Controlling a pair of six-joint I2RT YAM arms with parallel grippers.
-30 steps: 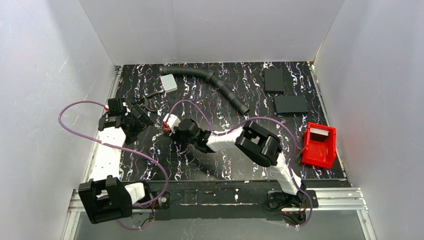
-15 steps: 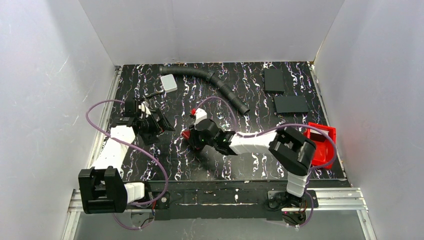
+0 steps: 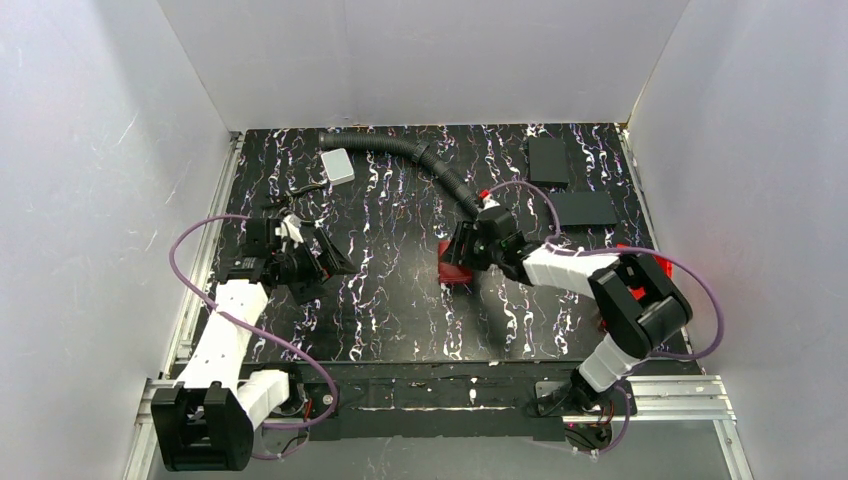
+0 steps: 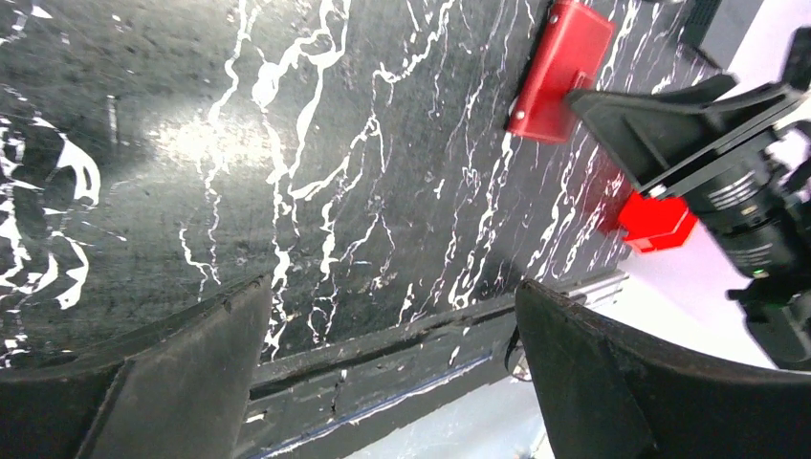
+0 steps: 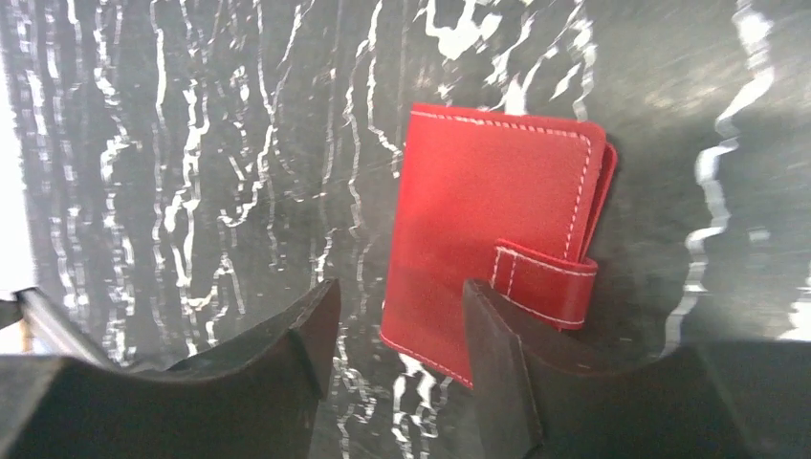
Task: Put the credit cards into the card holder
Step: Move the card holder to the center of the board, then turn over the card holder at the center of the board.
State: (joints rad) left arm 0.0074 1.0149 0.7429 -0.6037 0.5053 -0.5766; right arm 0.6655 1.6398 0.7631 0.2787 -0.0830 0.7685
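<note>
The card holder (image 5: 493, 206) is a red wallet lying flat and shut on the black marbled table, its clasp tab fastened. The top view shows the card holder (image 3: 452, 270) at mid-table, and the left wrist view shows the card holder (image 4: 559, 72) far off. My right gripper (image 5: 400, 287) hangs just over its near corner, jaws apart; one finger (image 5: 497, 373) overlaps the wallet's edge. From above, the right gripper (image 3: 464, 250) is right at the wallet. One pale grey-white box lies at the back left. My left gripper (image 3: 335, 262) is wide open and holds nothing, well left of the wallet; its own view shows only table between the left gripper (image 4: 387, 325) fingers.
A black corrugated hose (image 3: 420, 158) curves across the back of the table. Two black flat slabs (image 3: 548, 160) (image 3: 583, 208) lie at the back right. A red open bin (image 4: 655, 222) stands at the right edge, partly behind my right arm. Purple cables loop off both arms.
My right arm swung to the right and the red wallet travelled with it from left of centre to mid-table. The left gripper drifted slightly right.
</note>
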